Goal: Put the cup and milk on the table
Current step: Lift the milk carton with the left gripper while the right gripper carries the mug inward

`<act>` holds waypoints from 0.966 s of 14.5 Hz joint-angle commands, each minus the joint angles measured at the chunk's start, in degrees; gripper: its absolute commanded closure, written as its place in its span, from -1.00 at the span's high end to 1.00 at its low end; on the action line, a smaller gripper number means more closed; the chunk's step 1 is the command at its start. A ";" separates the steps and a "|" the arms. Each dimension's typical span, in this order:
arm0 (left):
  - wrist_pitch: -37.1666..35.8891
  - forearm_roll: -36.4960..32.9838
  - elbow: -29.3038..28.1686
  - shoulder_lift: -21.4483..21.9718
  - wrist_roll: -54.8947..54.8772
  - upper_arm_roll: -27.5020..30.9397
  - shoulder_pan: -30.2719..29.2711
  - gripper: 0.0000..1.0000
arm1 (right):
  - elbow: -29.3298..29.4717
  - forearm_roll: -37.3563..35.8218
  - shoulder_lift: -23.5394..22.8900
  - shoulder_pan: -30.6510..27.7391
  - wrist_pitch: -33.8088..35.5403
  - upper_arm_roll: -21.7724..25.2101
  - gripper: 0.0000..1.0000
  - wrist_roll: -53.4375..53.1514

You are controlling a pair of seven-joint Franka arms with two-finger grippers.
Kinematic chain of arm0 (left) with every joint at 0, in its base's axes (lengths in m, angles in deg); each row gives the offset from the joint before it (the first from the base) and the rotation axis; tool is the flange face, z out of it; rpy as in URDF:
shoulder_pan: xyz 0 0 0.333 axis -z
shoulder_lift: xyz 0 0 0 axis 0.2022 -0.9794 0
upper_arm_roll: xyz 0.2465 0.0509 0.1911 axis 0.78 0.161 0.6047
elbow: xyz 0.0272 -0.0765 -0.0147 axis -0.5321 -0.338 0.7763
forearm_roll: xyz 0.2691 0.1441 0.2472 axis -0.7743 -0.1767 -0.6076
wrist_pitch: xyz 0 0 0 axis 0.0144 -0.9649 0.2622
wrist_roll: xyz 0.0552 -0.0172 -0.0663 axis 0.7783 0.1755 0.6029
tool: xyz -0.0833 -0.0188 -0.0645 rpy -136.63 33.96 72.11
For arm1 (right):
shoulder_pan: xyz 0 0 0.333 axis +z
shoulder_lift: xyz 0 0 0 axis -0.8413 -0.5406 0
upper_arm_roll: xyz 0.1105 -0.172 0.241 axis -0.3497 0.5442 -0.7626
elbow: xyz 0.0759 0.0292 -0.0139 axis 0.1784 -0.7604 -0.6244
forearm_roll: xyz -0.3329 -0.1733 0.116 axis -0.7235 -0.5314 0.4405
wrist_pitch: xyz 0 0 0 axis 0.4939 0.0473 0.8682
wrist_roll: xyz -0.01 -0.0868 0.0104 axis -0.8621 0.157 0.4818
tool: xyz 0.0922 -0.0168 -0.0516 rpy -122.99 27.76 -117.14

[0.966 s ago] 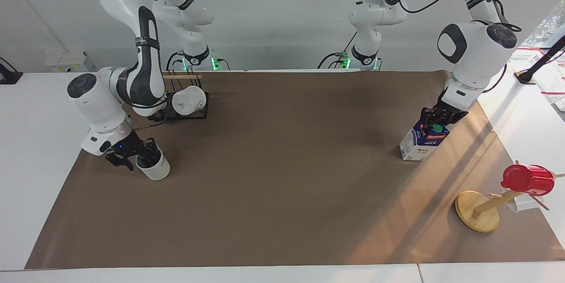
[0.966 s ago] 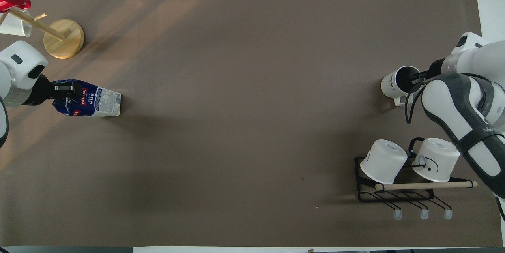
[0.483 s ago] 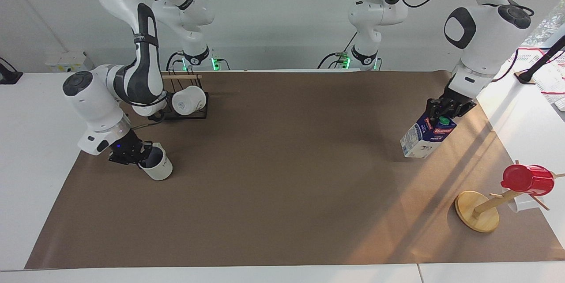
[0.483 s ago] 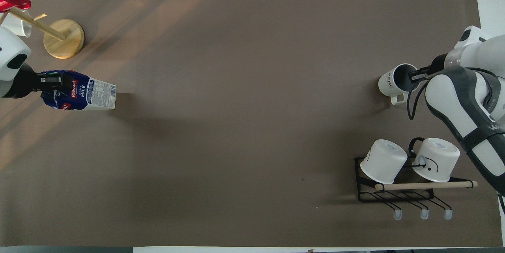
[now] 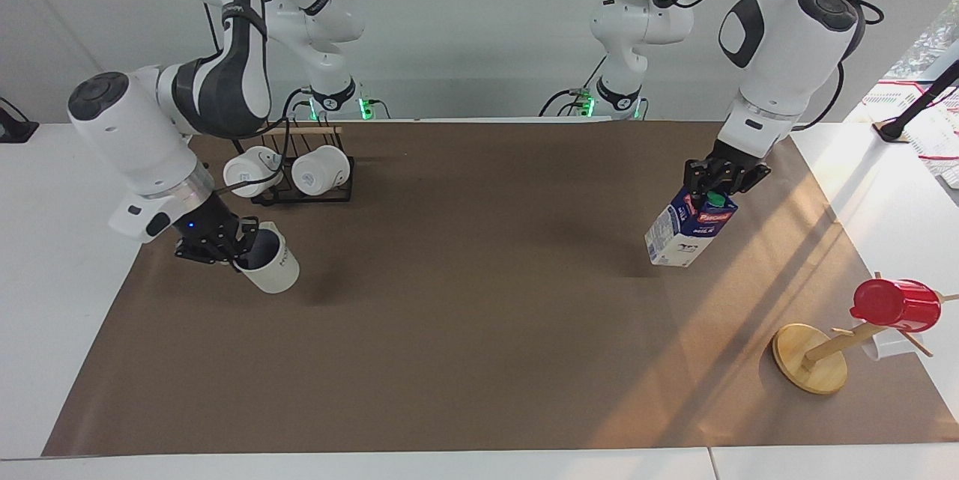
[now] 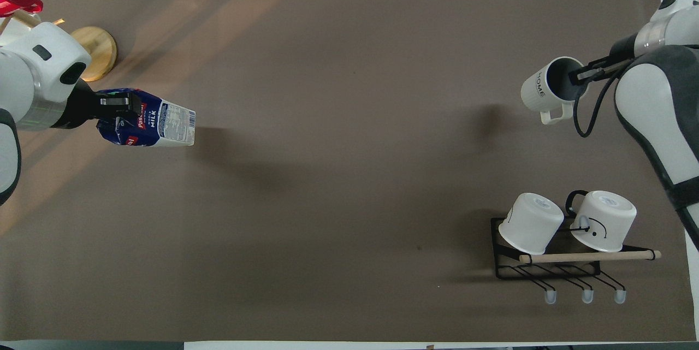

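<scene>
The cup (image 5: pixel 271 272), a white mug with a dark inside, hangs tilted well above the brown paper of the table (image 5: pixel 479 330) at the right arm's end. My right gripper (image 5: pixel 234 244) is shut on its rim, one finger inside; in the overhead view the cup (image 6: pixel 548 89) shows its handle below the right gripper (image 6: pixel 582 72). The milk (image 5: pixel 689 229), a blue and white carton with a green cap, hangs tilted over the paper at the left arm's end. My left gripper (image 5: pixel 719 182) is shut on its top ridge. Overhead, the milk (image 6: pixel 155 126) juts out from the left gripper (image 6: pixel 116 107).
A black rack (image 5: pixel 303 194) holding two white mugs stands near the right arm's base, also seen as the rack (image 6: pixel 551 265) overhead. A wooden mug tree (image 5: pixel 813 356) with a red cup (image 5: pixel 895 304) stands at the left arm's end, farther from the robots than the milk.
The right gripper closed on the cup's rim and lifted it off the paper. The left gripper raised the milk and carried it toward the middle of the table.
</scene>
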 commanded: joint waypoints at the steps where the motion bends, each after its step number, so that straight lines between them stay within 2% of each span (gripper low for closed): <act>1: -2.53 -2.42 2.82 -0.91 2.75 0.47 1.99 -1.00 | 0.78 -4.54 -1.32 7.29 -1.77 -0.32 -1.00 -12.46; 4: -2.70 -4.18 4.66 -1.79 8.38 0.47 5.77 -1.00 | 0.52 -4.55 -1.67 13.53 -2.84 -0.40 -1.00 -21.01; 7: -5.42 -4.27 7.30 -2.67 9.18 0.47 6.22 -1.00 | 0.52 -4.55 -3.60 20.39 -5.72 -0.32 -1.00 -30.67; 10: -6.57 -6.28 7.40 -2.67 10.66 0.47 7.36 -1.00 | 1.30 -5.25 -5.97 26.45 -7.84 -0.32 -1.00 -38.76; 14: -7.27 -7.17 7.49 -2.59 11.73 0.47 7.54 -1.00 | 1.31 -5.16 -10.02 30.94 -13.02 -0.32 -1.00 -42.91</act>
